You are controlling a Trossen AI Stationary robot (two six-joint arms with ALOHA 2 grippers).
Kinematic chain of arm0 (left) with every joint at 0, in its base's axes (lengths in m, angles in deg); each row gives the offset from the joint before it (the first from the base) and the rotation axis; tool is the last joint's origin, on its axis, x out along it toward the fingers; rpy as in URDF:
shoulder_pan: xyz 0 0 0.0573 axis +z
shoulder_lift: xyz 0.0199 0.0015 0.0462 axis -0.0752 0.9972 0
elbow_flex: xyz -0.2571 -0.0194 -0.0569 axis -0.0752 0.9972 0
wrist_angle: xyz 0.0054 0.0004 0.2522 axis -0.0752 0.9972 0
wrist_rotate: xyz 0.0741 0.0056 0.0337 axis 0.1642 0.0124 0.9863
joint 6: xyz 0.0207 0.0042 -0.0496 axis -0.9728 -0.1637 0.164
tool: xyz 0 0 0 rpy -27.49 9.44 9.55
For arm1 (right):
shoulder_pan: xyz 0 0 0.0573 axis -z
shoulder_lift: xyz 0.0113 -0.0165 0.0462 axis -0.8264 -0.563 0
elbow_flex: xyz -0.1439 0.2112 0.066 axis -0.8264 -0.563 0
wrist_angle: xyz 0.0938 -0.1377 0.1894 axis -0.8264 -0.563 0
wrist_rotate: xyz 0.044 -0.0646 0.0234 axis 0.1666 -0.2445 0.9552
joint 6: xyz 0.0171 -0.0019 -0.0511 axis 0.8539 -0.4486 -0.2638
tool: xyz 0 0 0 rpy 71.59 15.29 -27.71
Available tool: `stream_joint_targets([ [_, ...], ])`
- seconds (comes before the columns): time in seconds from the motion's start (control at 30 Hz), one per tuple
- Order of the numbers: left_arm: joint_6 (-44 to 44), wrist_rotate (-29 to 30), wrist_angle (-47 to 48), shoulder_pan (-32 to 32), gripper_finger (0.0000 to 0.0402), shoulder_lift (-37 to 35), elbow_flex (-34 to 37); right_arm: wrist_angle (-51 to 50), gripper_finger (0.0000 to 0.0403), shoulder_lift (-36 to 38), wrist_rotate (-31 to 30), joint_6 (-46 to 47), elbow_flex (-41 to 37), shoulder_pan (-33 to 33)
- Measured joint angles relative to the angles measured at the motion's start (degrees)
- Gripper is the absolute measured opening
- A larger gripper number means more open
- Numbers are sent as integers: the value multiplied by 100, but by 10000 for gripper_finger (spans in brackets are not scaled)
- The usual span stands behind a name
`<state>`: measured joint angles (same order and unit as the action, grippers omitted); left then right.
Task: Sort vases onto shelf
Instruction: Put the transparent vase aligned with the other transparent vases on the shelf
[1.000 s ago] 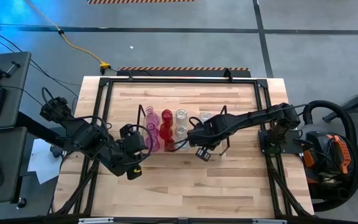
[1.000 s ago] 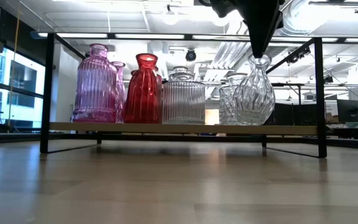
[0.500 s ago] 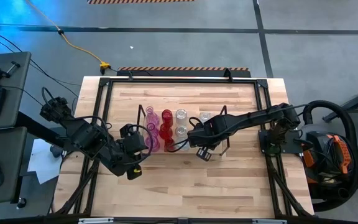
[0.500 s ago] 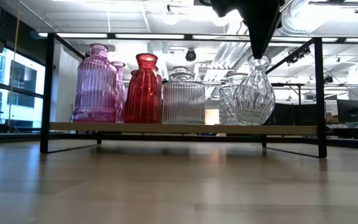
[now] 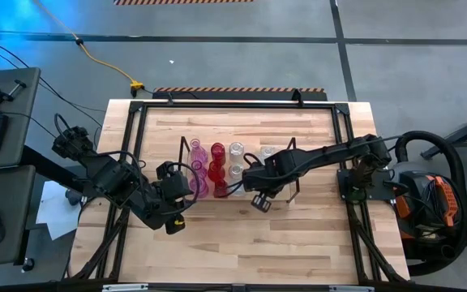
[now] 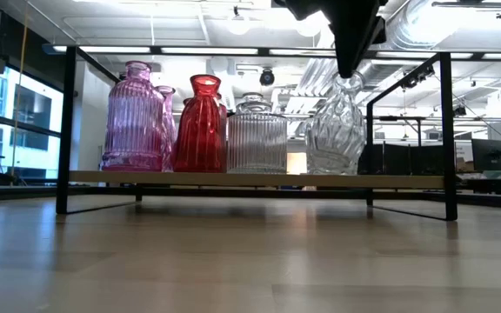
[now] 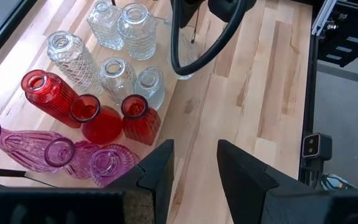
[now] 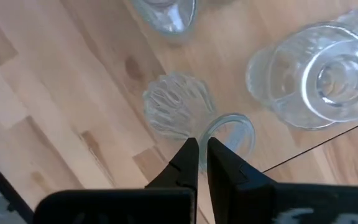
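The right gripper [image 6: 348,74], jaws pinched on the rim of a clear vase [image 6: 336,130], holds it at the shelf [image 6: 259,179] front edge, its base still on the shelf. Keep it straight before releasing. The left gripper [image 7: 191,171] waits half-open and empty.

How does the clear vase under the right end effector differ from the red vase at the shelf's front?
The clear vase is colourless with a bulbous, swirled body; the red vase is red with a straighter, ribbed, tapering body. The right end effector is shut on the clear vase's rim; nothing touches the red vase. Both are upright, narrow-necked glass on the shelf.
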<state>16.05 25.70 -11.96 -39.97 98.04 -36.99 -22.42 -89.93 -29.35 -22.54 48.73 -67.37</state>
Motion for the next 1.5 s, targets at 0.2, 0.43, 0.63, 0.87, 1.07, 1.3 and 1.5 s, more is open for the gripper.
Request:
stream_joint_targets([
  [0.2, 28, 0, 0, 0, 115, -2, 0, -26, 0, 0, 69, 75, 0, 0],
  [0.43, 33, 0, 0, 0, 115, -2, 0, -48, 0, 0, 107, 309, 0, -205],
  [0.63, 35, -2, -1, -2, 115, 0, 0, -9, 0, 0, -254, 657, -2, -761],
  [0.87, -7, -2, -2, 0, 115, 0, 0, -365, 0, -110, -1244, 652, 0, -1470],
  [1.07, -52, -4, -3, 2, 115, 0, 0, -796, 0, -299, -1361, 46, -2, -1499],
  [1.3, -4, -13, -4, 0, 115, 0, 0, -885, 0, -310, -1523, -398, 359, -1223],
  [1.5, 37, -18, -6, 0, 115, -2, 0, -1033, 0, -306, -1524, -899, 575, -864],
])
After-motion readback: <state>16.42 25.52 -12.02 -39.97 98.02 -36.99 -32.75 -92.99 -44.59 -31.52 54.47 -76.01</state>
